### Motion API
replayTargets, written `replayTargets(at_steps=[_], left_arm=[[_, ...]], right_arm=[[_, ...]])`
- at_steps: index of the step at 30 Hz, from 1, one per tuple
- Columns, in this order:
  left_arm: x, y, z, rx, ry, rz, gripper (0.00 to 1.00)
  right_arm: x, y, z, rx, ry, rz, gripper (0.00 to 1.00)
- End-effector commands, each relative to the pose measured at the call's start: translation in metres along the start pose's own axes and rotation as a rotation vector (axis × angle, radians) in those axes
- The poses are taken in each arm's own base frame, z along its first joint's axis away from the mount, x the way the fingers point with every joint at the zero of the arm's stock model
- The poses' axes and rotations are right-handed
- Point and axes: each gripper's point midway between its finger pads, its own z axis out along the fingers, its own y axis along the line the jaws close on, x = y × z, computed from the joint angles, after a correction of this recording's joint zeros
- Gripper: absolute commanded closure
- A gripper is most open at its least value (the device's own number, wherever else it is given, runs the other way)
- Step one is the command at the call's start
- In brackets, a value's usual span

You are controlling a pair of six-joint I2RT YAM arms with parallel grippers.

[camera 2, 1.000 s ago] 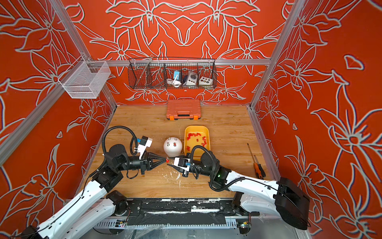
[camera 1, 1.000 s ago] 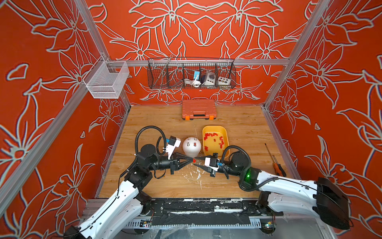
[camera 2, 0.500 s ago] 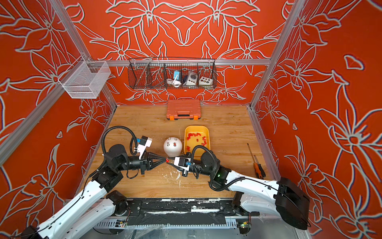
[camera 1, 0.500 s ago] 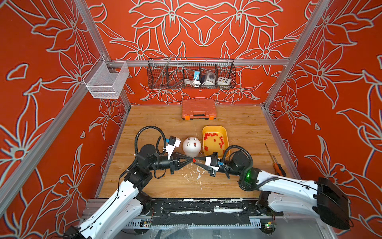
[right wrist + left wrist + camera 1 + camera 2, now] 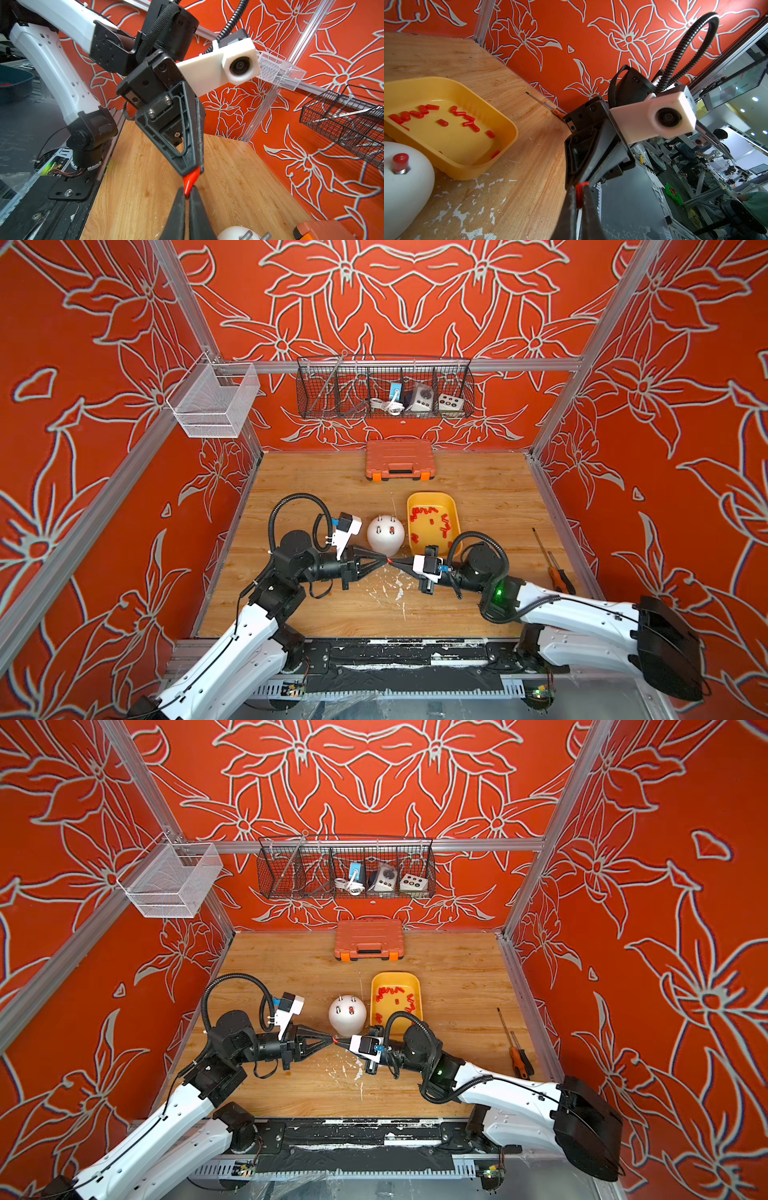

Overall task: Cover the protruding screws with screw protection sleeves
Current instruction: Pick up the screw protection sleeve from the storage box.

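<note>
The left end effector (image 5: 383, 558) and the right end effector (image 5: 397, 563) each pinched one end of the same red sleeve (image 5: 190, 182) above the surface (image 5: 332, 489).

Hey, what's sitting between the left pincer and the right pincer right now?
One red sleeve, pinched at opposite ends by the left pincer and the right pincer. Both wrist views show it clearly.
</note>
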Motion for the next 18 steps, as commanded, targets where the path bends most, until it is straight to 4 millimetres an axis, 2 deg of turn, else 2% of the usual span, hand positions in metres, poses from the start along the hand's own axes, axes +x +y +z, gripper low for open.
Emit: replayTargets(at_steps=[1,6,8,11,13,18], left_arm=[[-0.004,-0.002,-0.002,-0.007,-0.018,0.029,1.0],[-0.004,-0.002,-0.003,-0.013,-0.022,0.034,1.0],[-0.005,-0.001,-0.005,-0.025,-0.025,0.039,1.0],[-0.006,0.004,-0.008,-0.082,-0.022,0.042,1.0],[-0.008,0.011,-0.01,-0.129,-0.019,0.031,1.0],[-0.017,0.039,-0.015,-0.285,-0.002,0.018,1.0]], right_arm=[[-0.02,0.003,0.004,-0.034,-0.05,-0.032,0.91],[-0.019,0.004,0.005,-0.035,-0.043,-0.03,0.87],[-0.019,-0.005,0.0,0.032,-0.04,-0.02,0.78],[-0.022,-0.018,-0.016,0.138,-0.058,-0.043,0.63],[-0.018,-0.022,-0.027,0.188,-0.037,-0.067,0.58],[0.01,-0.033,-0.057,0.345,0.036,-0.056,0.53]])
